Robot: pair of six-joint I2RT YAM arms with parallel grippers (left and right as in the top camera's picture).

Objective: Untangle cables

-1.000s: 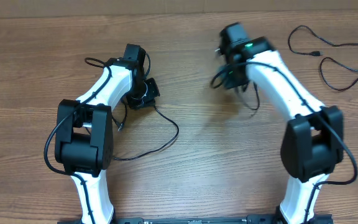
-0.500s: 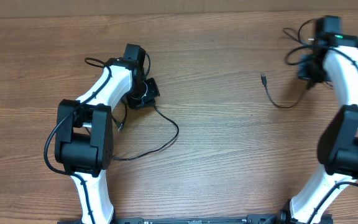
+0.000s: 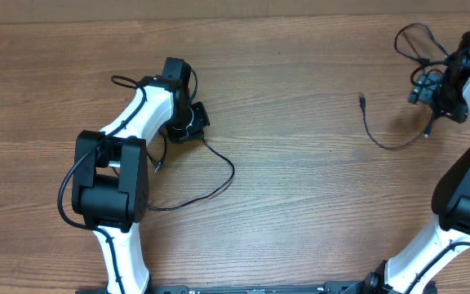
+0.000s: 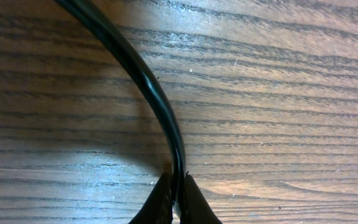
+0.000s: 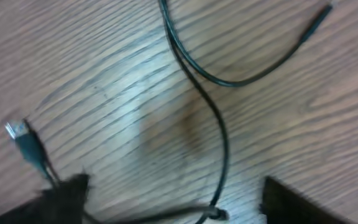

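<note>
Black looped cable (image 4: pixel 148 79) lies on the left half of the desk (image 3: pixel 300 229), pinched between the pressed-together tips of the left gripper (image 4: pixel 178 190), that arm folded low over it. The loose cables (image 5: pixel 222 140) lie near the far right corner, running leftward from the right gripper (image 5: pixel 179 202), the farther one, which hovers above them with jaws spread wide.

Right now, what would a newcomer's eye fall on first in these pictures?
The left gripper is pinched shut on a thin black cable that loops across the left half of the wooden table. At the far right edge, the right gripper stands wide open over more loose cables, with a silver-tipped plug lying beside one finger.
</note>
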